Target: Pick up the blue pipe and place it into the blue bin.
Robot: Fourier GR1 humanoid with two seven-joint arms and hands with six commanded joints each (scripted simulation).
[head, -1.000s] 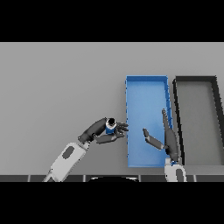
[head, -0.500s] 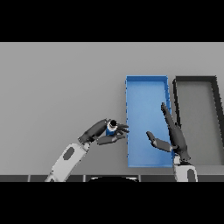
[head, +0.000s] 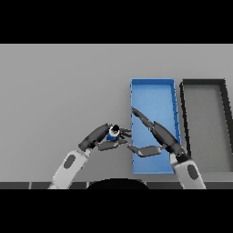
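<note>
The blue pipe [head: 112, 132], short with a dark open end, is held just left of the middle of the blue bin's left side. My left hand [head: 101, 139] has its fingers and thumb curled round it. The blue bin [head: 153, 88] is a long open tray running away from me, right of centre. My right hand [head: 157, 134] hovers over the bin's near half with fingers straight and pointing up-left toward the pipe, thumb spread out to the left. A small gap separates the two hands.
A black bin [head: 205, 83] of similar shape stands directly right of the blue bin, almost touching it. Bare grey table [head: 59, 91] stretches to the left and far side.
My right hand has swung left across the blue bin toward the pipe, its fingers now pointing up-left. The left hand with the pipe has barely shifted.
</note>
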